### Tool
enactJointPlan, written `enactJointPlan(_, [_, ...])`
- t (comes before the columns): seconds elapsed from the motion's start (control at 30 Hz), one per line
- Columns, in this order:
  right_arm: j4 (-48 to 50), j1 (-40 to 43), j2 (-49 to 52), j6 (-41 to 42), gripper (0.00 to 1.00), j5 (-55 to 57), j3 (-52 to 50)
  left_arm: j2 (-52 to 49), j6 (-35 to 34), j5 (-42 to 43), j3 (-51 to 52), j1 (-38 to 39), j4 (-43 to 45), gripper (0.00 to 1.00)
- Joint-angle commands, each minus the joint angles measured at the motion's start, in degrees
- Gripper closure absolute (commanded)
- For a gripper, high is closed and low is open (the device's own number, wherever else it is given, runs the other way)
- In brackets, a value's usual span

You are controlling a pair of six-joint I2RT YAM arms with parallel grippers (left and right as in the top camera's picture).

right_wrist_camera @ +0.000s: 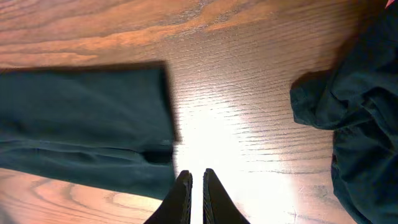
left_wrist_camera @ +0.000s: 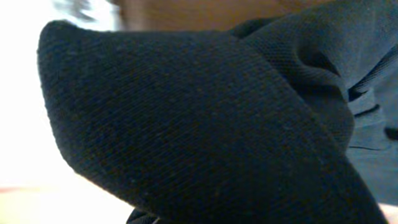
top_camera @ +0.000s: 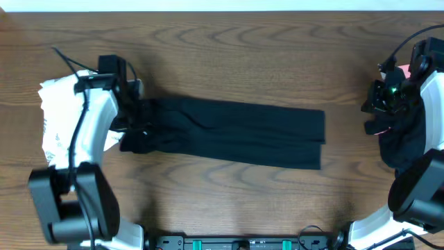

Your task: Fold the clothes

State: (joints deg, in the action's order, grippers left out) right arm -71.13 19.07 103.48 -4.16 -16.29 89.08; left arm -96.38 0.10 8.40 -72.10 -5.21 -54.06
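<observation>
A black shirt [top_camera: 236, 130], folded into a long strip, lies across the middle of the table. My left gripper [top_camera: 135, 117] is at its left end, where the fabric is bunched. In the left wrist view black fabric [left_wrist_camera: 199, 118] rises close to the lens and hides the fingers, so the gripper seems shut on it. My right gripper [right_wrist_camera: 197, 177] is shut and empty, well above bare wood off the strip's right end [right_wrist_camera: 81, 118]. In the overhead view my right gripper [top_camera: 369, 107] is beside a pile of black clothes [top_camera: 406, 139].
The black pile [right_wrist_camera: 360, 124] lies at the right edge with a pink piece [top_camera: 401, 71] behind it. A white, grey-printed garment [top_camera: 55, 104] lies at the far left under my left arm. Bare wood shows at the back and front.
</observation>
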Motion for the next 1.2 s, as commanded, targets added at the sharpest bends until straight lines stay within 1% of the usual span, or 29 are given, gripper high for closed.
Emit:
enactJointPlan(0.0, [-0.28, 0.48, -1.62, 0.55, 0.92, -0.66, 0.59, 4.46, -1.75, -8.61, -1.44, -1.73, -0.15, 0.94])
enactJointPlan(0.17, [-0.61, 0.48, -1.64, 0.52, 0.92, -0.66, 0.59, 8.2, -1.73, -9.51, -1.49, -3.69, 0.52, 0.94])
enactJointPlan(0.27, [-0.63, 0.46, -1.64, 0.52, 0.92, -0.66, 0.59, 8.52, -2.03, -9.09, -1.7, -3.41, 0.42, 0.94])
enactJointPlan(0.37, [-1.03, 0.46, -1.64, 0.79, 0.92, -0.68, 0.59, 8.52, -3.76, -8.85, -1.7, -2.05, 0.42, 0.94])
enactJointPlan(0.6, [-1.86, 0.46, -1.64, 0.76, 0.93, -0.66, 0.59, 8.5, -5.57, -8.92, -1.7, 4.37, 1.57, 0.94])
enactJointPlan(0.87, [-2.58, 0.37, -1.64, 0.76, 0.93, -0.68, 0.59, 8.15, -10.19, -9.11, -1.7, 11.58, 3.91, 0.94])
enactJointPlan(1.17, [-3.3, 0.37, -1.64, 0.94, 0.93, -0.72, 0.59, 4.13, -13.0, -9.11, -1.66, 19.58, 6.27, 0.94])
